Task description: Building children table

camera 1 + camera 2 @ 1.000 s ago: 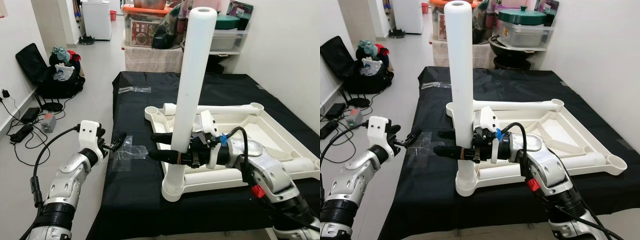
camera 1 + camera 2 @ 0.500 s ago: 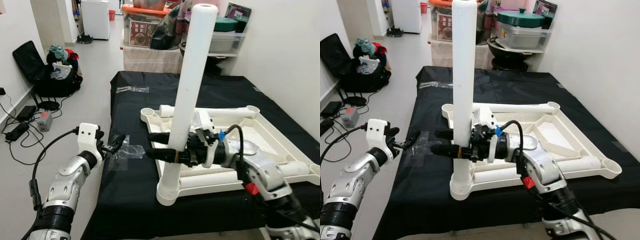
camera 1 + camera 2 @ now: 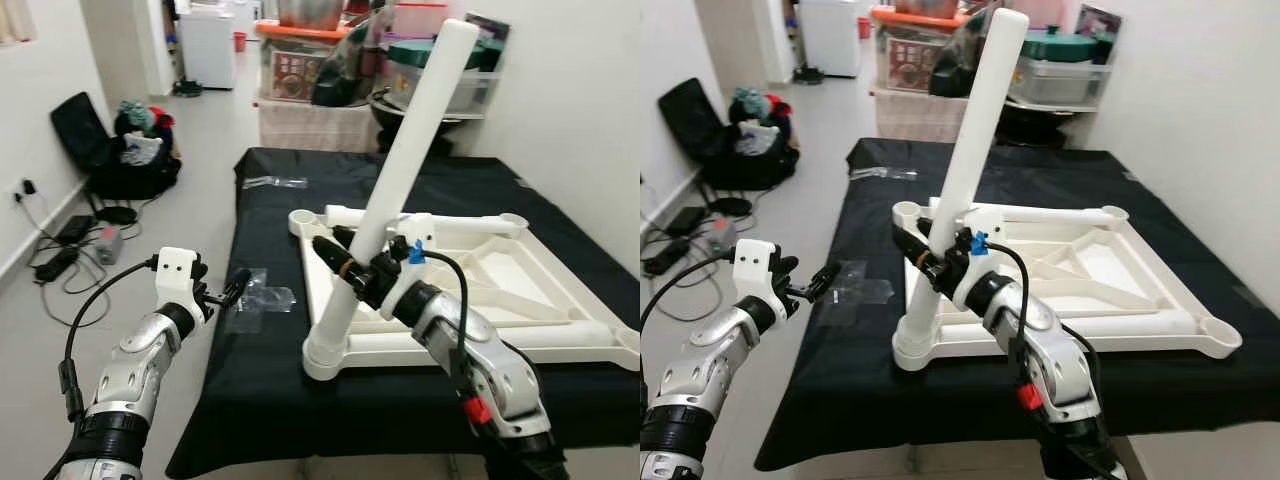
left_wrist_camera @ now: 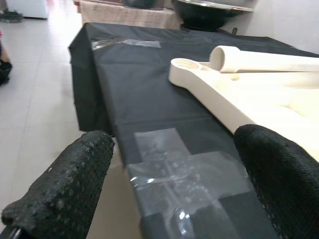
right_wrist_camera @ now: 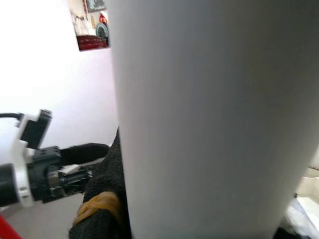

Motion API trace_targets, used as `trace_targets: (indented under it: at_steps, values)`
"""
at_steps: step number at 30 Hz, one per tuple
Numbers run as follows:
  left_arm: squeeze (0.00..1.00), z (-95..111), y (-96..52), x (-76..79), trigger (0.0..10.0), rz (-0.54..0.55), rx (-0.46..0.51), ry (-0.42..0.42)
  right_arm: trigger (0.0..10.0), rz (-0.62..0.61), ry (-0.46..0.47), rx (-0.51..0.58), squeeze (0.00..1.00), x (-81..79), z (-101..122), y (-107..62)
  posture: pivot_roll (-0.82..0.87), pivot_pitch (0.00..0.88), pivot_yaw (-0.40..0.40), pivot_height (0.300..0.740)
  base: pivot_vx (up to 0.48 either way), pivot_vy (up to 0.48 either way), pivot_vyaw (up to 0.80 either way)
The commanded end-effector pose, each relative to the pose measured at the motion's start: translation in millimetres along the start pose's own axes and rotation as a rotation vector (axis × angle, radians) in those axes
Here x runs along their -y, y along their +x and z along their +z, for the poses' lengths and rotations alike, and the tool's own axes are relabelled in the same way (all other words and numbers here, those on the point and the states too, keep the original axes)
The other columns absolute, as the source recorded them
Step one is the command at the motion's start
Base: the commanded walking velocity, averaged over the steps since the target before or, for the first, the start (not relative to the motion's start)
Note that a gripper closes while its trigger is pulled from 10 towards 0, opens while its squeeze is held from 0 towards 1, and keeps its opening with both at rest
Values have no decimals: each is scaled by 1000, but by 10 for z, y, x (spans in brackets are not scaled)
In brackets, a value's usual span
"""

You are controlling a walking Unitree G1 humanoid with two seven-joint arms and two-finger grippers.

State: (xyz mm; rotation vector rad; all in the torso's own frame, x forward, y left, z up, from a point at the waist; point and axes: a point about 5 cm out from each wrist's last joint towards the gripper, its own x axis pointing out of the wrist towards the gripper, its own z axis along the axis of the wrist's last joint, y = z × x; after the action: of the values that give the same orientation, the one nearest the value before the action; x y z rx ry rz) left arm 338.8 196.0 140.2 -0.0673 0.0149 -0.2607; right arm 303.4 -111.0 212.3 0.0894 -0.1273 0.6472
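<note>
Right gripper [image 3: 345, 268] clamps the tilted white table leg [image 3: 405, 165] at the tabletop's [image 3: 520, 290] near-left corner; left gripper [image 3: 232, 287] hovers apart.

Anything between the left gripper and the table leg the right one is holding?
Nothing solid. The left gripper hangs open off the table's left edge; between it and the white leg, clamped by the right gripper in the tabletop's corner socket, lie only black cloth and flat clear tape.
</note>
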Motion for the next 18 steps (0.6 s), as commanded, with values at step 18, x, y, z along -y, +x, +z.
trace_targets:
  at_steps: [18]
  values:
    - [0, -84, 50, 43, 10000, 4, -20, -10, 10000, 405, -22, -94, 0, -316, -174, -213, 59, 0, -86, 740, 0, 0, 0]
